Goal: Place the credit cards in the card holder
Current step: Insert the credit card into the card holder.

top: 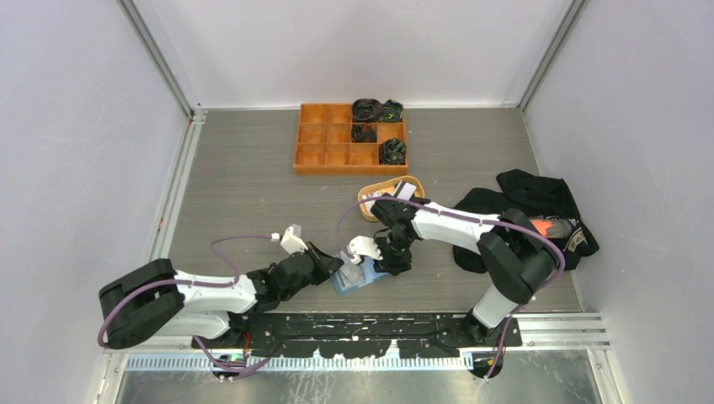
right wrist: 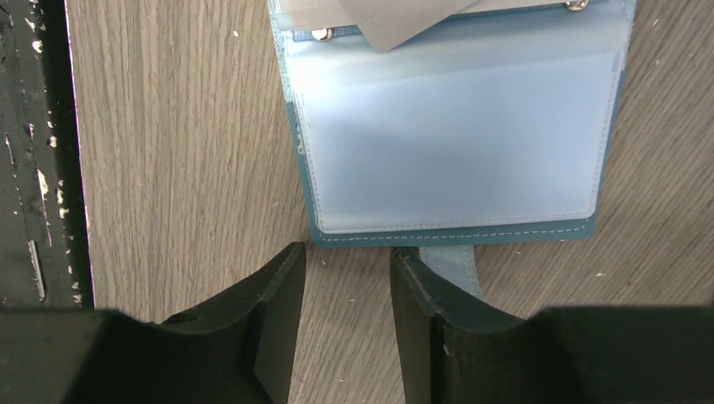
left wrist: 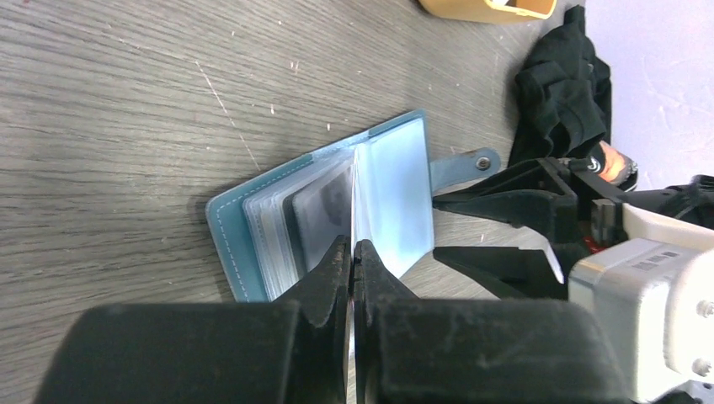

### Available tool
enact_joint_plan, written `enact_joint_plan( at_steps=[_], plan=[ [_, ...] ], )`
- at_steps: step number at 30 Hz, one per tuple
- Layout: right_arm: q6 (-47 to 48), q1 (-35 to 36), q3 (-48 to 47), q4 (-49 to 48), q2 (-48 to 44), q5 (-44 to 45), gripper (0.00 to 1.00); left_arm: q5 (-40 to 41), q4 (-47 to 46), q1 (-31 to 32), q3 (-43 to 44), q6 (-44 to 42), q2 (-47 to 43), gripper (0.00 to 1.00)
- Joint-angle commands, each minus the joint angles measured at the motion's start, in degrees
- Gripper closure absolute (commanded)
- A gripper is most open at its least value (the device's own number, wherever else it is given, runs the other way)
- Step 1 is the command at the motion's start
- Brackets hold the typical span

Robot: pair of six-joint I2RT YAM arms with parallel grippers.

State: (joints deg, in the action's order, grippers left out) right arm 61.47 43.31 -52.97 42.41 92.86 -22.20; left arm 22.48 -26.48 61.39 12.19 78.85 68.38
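The blue card holder [top: 360, 278] lies open on the table in front of the arm bases. My left gripper [left wrist: 352, 246] is shut on one of its clear sleeves, holding that page upright. A dark card [left wrist: 324, 206] shows inside a sleeve on the left stack. In the right wrist view the bare clear slot [right wrist: 455, 143] faces up. My right gripper [right wrist: 347, 252] stands open just off the holder's edge with nothing between its fingers, one finger over the snap tab [right wrist: 450, 263]. Pale credit cards [top: 397, 192] rest in the tan dish.
The oval tan dish [top: 370, 206] sits behind the right gripper. An orange compartment tray [top: 313, 151] with dark bundles stands at the back. Black cloth [top: 539, 198] lies at the right. The black base plate [right wrist: 34, 151] borders the near table edge.
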Motion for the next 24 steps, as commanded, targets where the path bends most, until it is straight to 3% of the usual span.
enact_joint_plan(
  at_steps=[1, 8, 14, 20, 24],
  plan=[
    [-0.1, 0.7, -1.2, 0.3, 0.8, -0.6, 0.53, -0.3, -4.0, 0.1, 2.2, -1.3, 4.1, 1.00],
    [-0.1, 0.7, -1.2, 0.4, 0.8, -0.5, 0.53, -2.8, -11.8, 0.1, 3.2, -0.5, 12.5, 1.00],
    [0.0, 0.7, -1.3, 0.5, 0.8, -0.5, 0.53, -3.5, -12.9, 0.1, 3.1, 0.3, 14.0, 1.00],
    [0.0, 0.7, -1.2, 0.6, 0.7, -0.7, 0.53, -4.7, -10.5, 0.2, 2.7, 2.9, 12.7, 1.00],
    [0.0, 0.8, -1.2, 0.6, 0.6, -0.8, 0.53, -5.4, -1.6, 0.1, 4.9, 5.9, 11.3, 1.00]
  ],
)
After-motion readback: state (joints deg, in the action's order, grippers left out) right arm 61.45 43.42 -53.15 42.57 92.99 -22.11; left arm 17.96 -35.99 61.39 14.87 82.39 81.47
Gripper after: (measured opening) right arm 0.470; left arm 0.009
